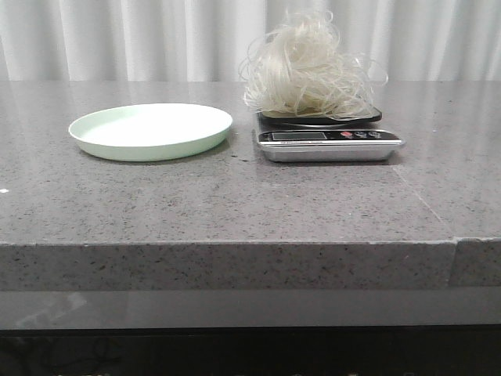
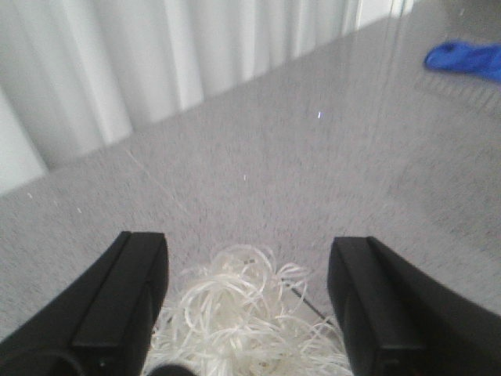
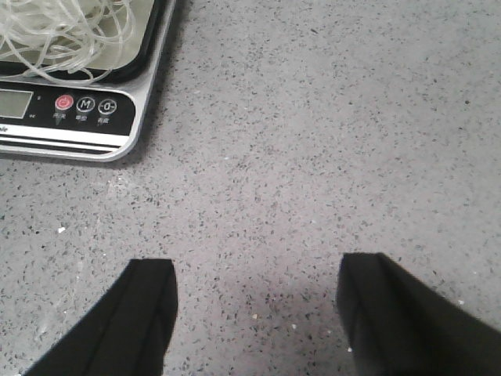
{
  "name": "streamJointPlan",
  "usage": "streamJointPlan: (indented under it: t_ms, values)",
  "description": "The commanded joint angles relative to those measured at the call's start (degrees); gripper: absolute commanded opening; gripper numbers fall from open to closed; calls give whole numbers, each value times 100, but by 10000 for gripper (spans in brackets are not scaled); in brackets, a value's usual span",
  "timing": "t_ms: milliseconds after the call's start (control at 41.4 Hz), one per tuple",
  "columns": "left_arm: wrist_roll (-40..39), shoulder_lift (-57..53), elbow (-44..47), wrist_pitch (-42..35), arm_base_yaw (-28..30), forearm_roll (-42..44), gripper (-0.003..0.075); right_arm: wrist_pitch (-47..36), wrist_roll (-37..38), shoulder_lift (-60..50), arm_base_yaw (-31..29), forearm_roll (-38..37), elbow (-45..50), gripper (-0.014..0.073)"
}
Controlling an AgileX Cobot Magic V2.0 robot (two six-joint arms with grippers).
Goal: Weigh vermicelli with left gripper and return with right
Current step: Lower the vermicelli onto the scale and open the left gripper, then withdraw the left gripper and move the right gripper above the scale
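Note:
The vermicelli (image 1: 307, 72) is a loose white tangle heaped on the pan of a silver kitchen scale (image 1: 329, 143), right of the table's middle. In the left wrist view my left gripper (image 2: 249, 244) stands open, its black fingers (image 2: 125, 298) wide apart, and the vermicelli (image 2: 246, 313) lies below the gap without touching them. My right gripper (image 3: 258, 263) is open over bare table, nothing between its fingers, and the scale (image 3: 86, 102) with some vermicelli (image 3: 63, 35) lies a short way off. Neither gripper shows in the front view.
An empty pale green plate (image 1: 150, 130) sits left of the scale. A blue object (image 2: 466, 59) lies farther off on the grey speckled tabletop. White curtains hang behind the table. The table's front edge (image 1: 235, 243) runs across the front view.

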Motion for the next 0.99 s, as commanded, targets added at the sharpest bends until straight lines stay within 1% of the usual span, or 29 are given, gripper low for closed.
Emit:
streamJointPlan:
  t_ms: [0,145,628,967]
  values:
    - [-7,-706,-187,50,-39,-2,505,-317,-43,-21,-26,27,-193,540]
    - [-7,-1386,223,281,-39,-2,505,-304,-43,-21,-26,27,-193,540]
    - [-19,-4350,3527,266,-39,-61,505,-294,-43,-21,-26,27,-193,540]
    - [-222,-6182,5197,468,-39,-61,505,-294,-43,-21,-26,27,-193,540]
